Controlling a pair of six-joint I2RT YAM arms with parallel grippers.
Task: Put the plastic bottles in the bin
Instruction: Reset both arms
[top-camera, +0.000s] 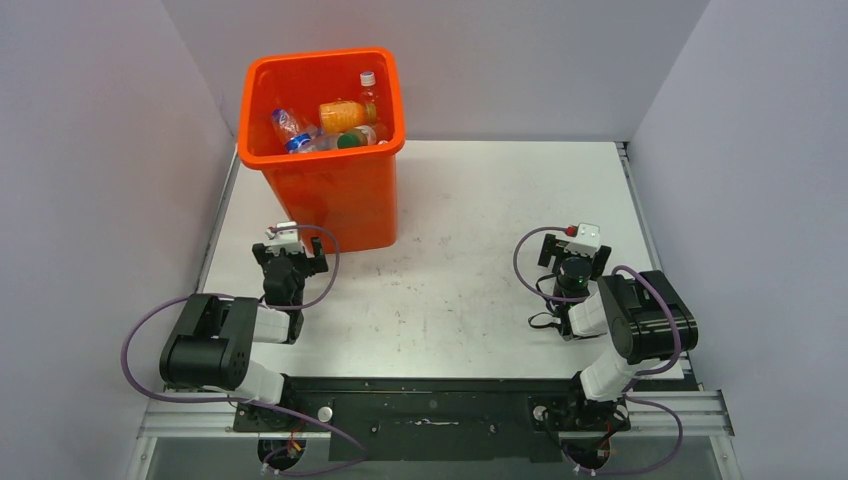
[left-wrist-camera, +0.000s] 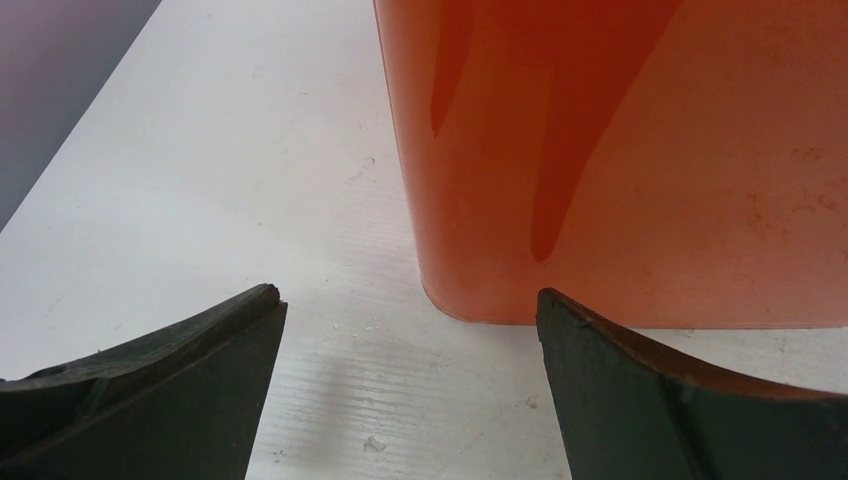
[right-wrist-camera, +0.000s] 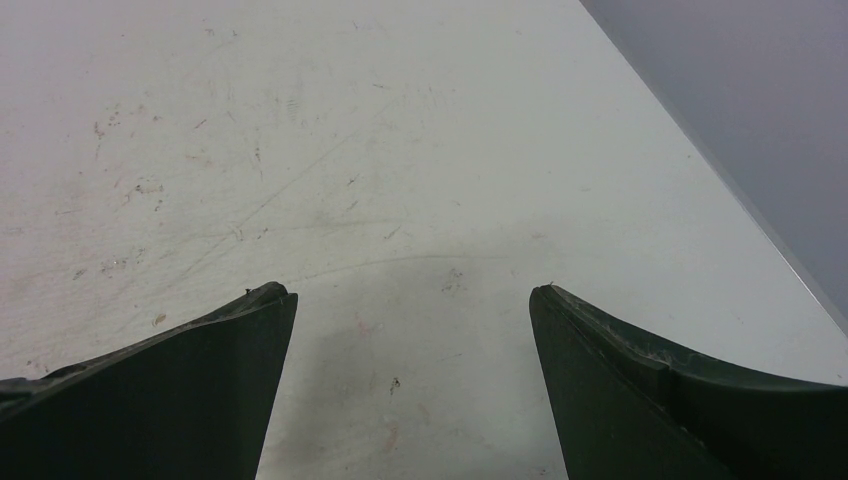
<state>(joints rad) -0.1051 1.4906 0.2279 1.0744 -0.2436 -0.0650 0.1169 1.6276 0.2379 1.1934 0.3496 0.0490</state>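
White table (top-camera: 480, 250) holds the orange bin (top-camera: 330, 195), bottles (top-camera: 342, 116) piled inside.

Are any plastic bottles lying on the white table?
No, the plastic bottles in view all sit inside the tall bright-orange plastic bin; none lies on the white table.

The scuffed white table (top-camera: 480, 220) bears the orange bin (top-camera: 330, 200) — upright, at its far-left corner.

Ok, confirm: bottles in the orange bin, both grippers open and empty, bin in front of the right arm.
Not quite: the top external view shows the orange bin in front of the left arm. Bottles inside, left gripper and right gripper open and empty: correct.
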